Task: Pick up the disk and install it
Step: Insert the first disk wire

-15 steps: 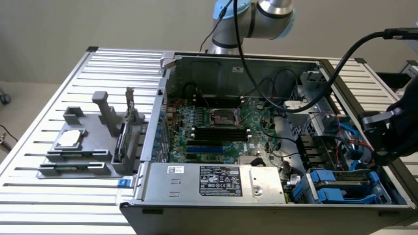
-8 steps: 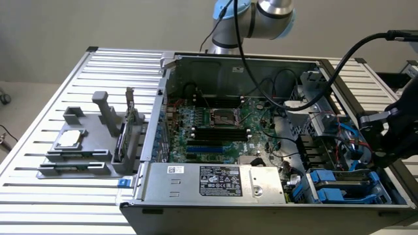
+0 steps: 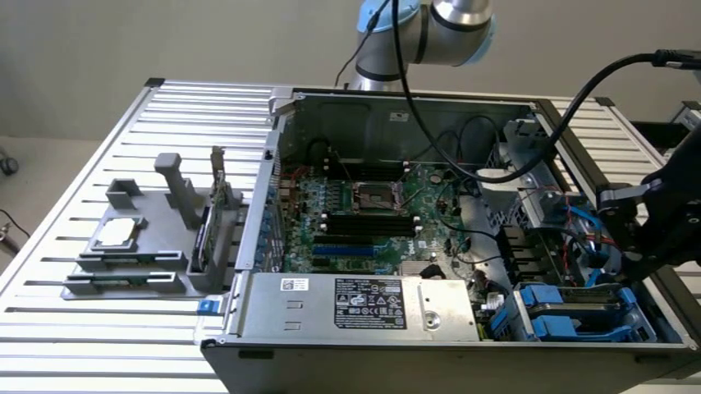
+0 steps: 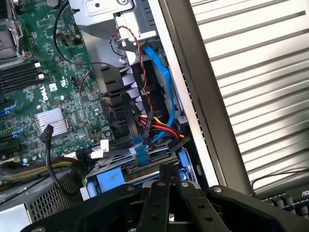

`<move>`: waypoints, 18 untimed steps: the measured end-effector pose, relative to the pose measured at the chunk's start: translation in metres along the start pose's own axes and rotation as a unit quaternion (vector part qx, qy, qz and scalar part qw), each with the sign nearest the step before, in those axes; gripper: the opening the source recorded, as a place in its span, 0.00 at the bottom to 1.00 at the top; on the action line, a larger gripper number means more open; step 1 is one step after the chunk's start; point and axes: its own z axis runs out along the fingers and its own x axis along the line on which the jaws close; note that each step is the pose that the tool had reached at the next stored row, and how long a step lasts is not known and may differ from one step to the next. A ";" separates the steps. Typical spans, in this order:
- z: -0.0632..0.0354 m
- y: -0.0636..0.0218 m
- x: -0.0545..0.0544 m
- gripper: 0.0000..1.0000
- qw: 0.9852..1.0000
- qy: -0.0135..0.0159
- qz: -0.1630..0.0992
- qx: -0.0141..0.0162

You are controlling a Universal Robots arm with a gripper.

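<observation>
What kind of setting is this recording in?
Probably a robotics lab bench for computer assembly: an open computer case lies on a slatted metal table, beside a grey parts holder.

You are looking at a plain beige wall (image 3: 164, 37) standing behind a slatted metal table (image 3: 66, 345). Even light is falling across its ribs, and a strip of pale floor (image 3: 22, 152) is showing beside the exterior view's left edge.
</observation>
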 end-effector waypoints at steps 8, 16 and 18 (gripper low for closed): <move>0.0060 0.0021 0.005 0.11 1.000 0.003 0.011 -0.011; 0.0085 0.0162 0.011 0.11 1.000 -0.013 0.013 -0.018; 0.0093 0.0184 0.012 0.11 1.000 -0.017 0.015 -0.019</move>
